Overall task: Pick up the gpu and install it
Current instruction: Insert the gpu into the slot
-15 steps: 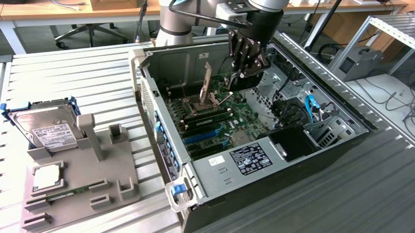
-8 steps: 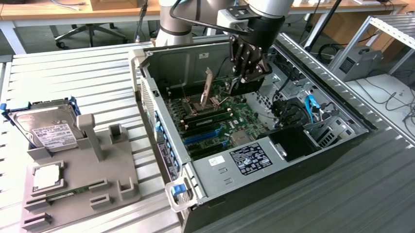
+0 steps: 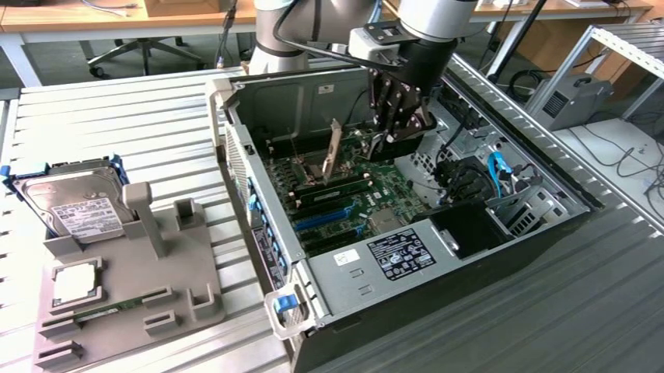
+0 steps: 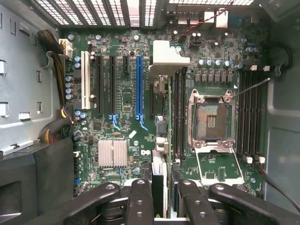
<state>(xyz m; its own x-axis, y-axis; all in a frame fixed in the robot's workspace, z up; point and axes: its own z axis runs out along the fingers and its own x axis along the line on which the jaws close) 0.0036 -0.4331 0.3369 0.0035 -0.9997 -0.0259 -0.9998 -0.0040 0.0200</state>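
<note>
The gripper (image 3: 400,128) clamps the gpu (image 3: 334,151) edge-on above the motherboard (image 3: 343,198) inside the case (image 3: 233,132); any tilt or offset could jam its connector beside the blue slot (image 4: 139,84).

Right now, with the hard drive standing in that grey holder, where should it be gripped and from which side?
Probably best to take the hard drive by its upper edge, coming down from above, fingers across its two broad faces. It stands on edge with its lower edge seated in the grey holder, so the top looks the freest part.
</note>
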